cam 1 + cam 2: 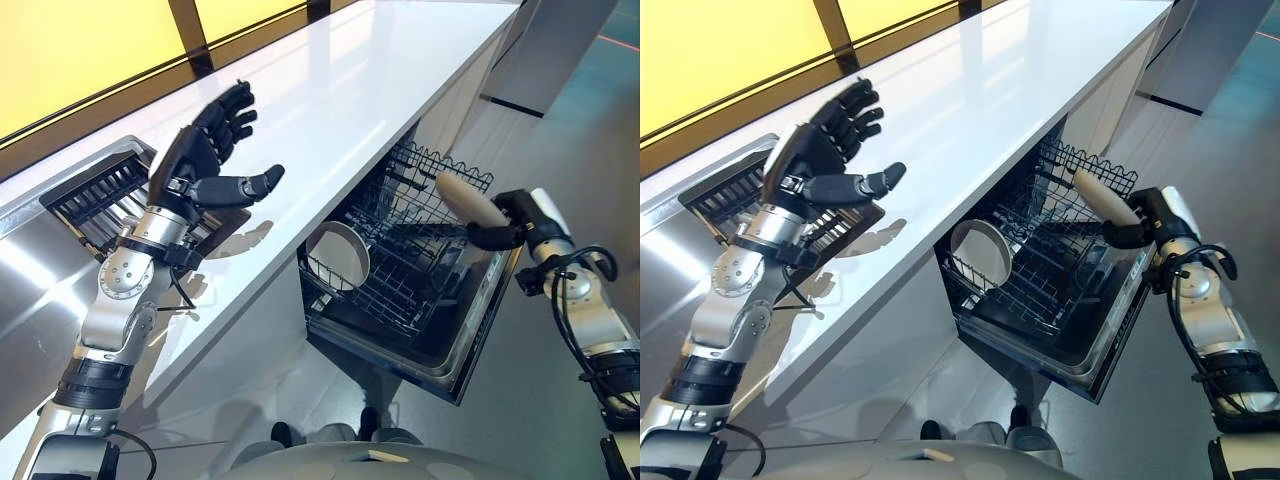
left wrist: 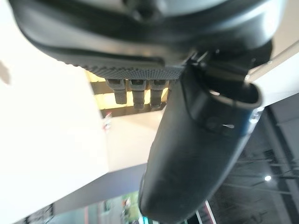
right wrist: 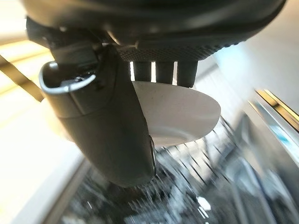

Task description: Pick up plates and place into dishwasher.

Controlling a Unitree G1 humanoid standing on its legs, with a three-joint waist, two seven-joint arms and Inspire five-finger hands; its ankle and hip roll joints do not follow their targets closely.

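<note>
My right hand [image 1: 505, 222] is shut on a cream plate [image 1: 470, 200], held edge-on above the right side of the open dishwasher's wire rack [image 1: 400, 265]. In the right wrist view the thumb [image 3: 112, 130] presses across the plate [image 3: 182, 116] and the fingers reach behind it. Another white plate [image 1: 338, 256] stands upright in the rack's near-left corner. My left hand [image 1: 205, 150] is raised over the white counter [image 1: 340, 90], fingers spread and relaxed, holding nothing.
A dark dish drainer [image 1: 100, 195] sits on the steel sink area [image 1: 30, 260] at the counter's left end, under my left forearm. The dishwasher door [image 1: 470, 340] hangs open over the grey floor. A yellow wall with dark posts runs behind the counter.
</note>
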